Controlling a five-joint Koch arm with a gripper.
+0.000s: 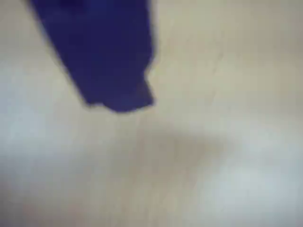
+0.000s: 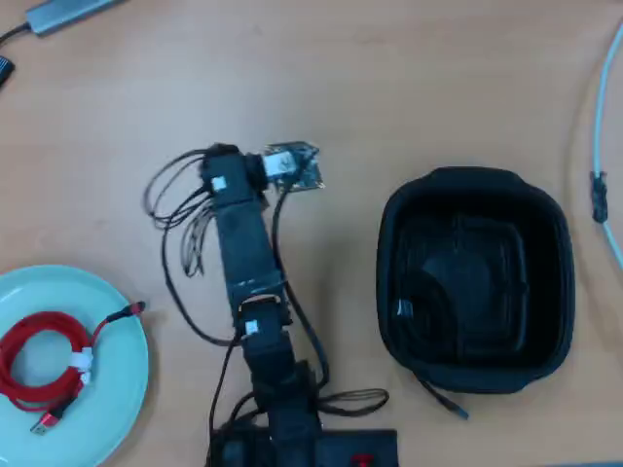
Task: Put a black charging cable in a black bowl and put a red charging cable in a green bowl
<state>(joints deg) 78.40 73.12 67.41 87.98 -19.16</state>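
The red charging cable (image 2: 37, 365) lies coiled with a white tie inside the green bowl (image 2: 122, 389) at the lower left of the overhead view. The black charging cable (image 2: 438, 304) lies in the black bowl (image 2: 555, 292) at the right, with one end hanging over the near rim. My gripper (image 2: 222, 163) is between the two bowls, over bare table, touching neither. In the blurred wrist view only one blue jaw of the gripper (image 1: 120, 100) shows above the wooden table, with nothing visibly held.
The arm's loose black wires (image 2: 180, 219) loop to the left of the arm. A grey hub (image 2: 68, 12) lies at the top left. A white cable (image 2: 602, 146) runs down the right edge. Bare wooden table lies between the bowls.
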